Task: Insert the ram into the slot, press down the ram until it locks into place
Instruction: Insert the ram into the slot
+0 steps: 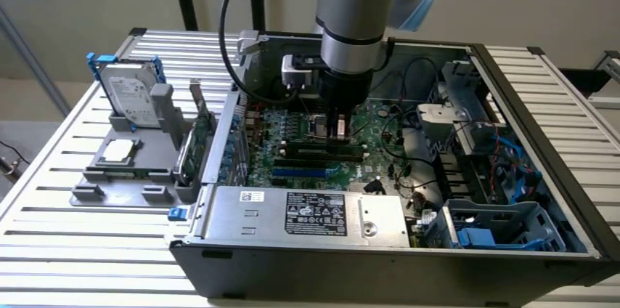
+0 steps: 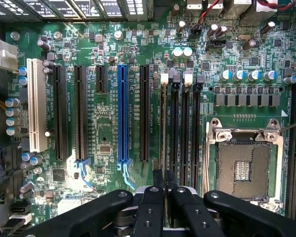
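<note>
My gripper [image 1: 339, 136] reaches down into the open computer case, right over the motherboard [image 1: 373, 123]. In the wrist view its two black fingers [image 2: 158, 178] stand close together, shut on the ram [image 2: 163, 148]. The ram shows edge-on as a thin strip. It lies along the slot [image 2: 163, 98], the first of several parallel black memory sockets, whose far end has a white clip [image 2: 164, 78]. The neighbouring sockets [image 2: 186, 128] hold nothing. How deep the ram sits in the slot cannot be told.
A bright-blue connector strip [image 2: 122, 113] and black expansion slots [image 2: 80, 111] run beside the sockets, and the CPU socket [image 2: 244, 170] lies on their other side. The power supply [image 1: 300, 213], drive cage [image 1: 494, 228] and loose cables [image 1: 407, 170] crowd the case. A hard drive [image 1: 131, 94] stands outside it.
</note>
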You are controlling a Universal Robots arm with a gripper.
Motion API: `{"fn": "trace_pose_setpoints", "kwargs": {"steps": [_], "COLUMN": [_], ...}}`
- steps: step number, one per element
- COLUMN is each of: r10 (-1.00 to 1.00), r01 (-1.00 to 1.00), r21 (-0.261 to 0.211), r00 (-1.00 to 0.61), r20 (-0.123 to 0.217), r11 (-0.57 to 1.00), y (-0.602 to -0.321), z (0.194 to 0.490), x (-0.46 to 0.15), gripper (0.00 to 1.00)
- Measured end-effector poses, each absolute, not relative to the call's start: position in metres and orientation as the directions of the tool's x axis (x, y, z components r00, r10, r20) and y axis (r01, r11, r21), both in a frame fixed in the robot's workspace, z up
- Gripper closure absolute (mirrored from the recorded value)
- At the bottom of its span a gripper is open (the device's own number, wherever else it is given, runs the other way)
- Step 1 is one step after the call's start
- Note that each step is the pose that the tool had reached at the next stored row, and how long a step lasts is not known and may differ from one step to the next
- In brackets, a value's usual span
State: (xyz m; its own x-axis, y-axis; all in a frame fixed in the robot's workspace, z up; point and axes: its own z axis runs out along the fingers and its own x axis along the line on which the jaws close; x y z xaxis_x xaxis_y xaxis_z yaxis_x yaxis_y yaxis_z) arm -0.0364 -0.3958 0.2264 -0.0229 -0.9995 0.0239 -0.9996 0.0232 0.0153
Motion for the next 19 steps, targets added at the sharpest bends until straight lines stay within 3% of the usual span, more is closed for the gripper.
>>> {"fn": "trace_pose_setpoints", "kwargs": {"steps": [3,4,11,13,14,19], "r10": [-0.999,-0.999,-0.999,-0.999,-0.999,-0.999], "r01": [-1.0,-1.0,-1.0,-1.0,-1.0,-1.0], "r21": [0.015,0.015,0.015,0.015,0.015,0.016], "r00": [-0.023,-0.023,-0.023,-0.023,-0.023,-0.023], "r20": [0.024,0.024,0.024,0.024,0.024,0.024], "r11": [0.023,0.023,0.023,0.023,0.023,0.023], "y": [-0.396,-0.396,-0.396,-0.396,-0.396,-0.396], "z": [0.227,0.23,0.249,0.25,0.25,0.25], "x": [-0.036,-0.036,-0.04,-0.04,-0.04,-0.04], "gripper": [0.86,0.8,0.8,0.82,0.88,0.89]}}
